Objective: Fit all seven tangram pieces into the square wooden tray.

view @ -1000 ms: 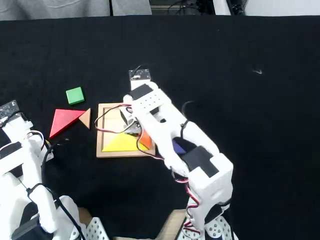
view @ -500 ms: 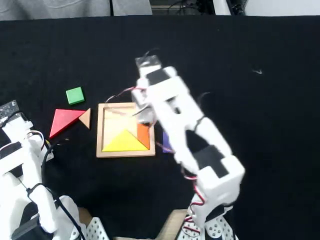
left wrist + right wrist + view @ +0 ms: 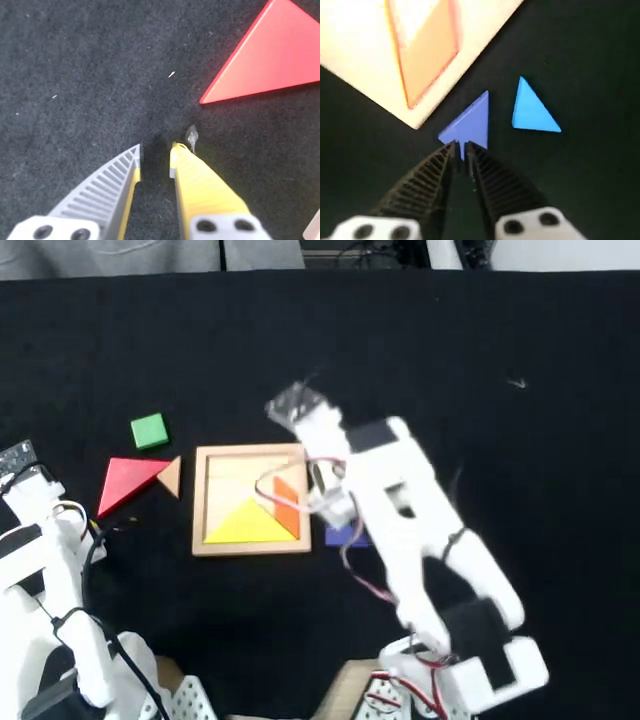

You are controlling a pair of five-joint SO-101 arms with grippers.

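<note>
1. Starting at the table's (image 3: 500, 440) near-left corner, you have the left gripper (image 3: 155, 148). Its fingers stand a narrow gap apart with nothing between them, over bare cloth near a corner of the red triangle (image 3: 270, 55).
2. Right gripper (image 3: 461, 147): the fingers are pressed almost together and grip nothing. The tips sit right at an edge of the purple triangle (image 3: 470, 122).
3. Purple triangle: it lies flat on the table, just outside the right wall of the wooden tray (image 3: 199, 502). The light blue triangle (image 3: 532, 111) lies just beside it, apart.
4. The step in hand is probably lifting the purple triangle. Spread the fingers before you lower. Straddle two opposite edges, and keep clear of the tray wall and the light blue neighbour.
5. Tray, left of the table's centre: it holds the yellow triangle (image 3: 245, 524) against the near wall and the orange piece (image 3: 288, 502) against the right wall. The far-left part is bare wood.
6. Left of the tray you have the tan triangle (image 3: 171, 477), just beside the red one.
7. Farthest is the green square (image 3: 150, 430), set apart. Five pieces appear left to place.
</note>
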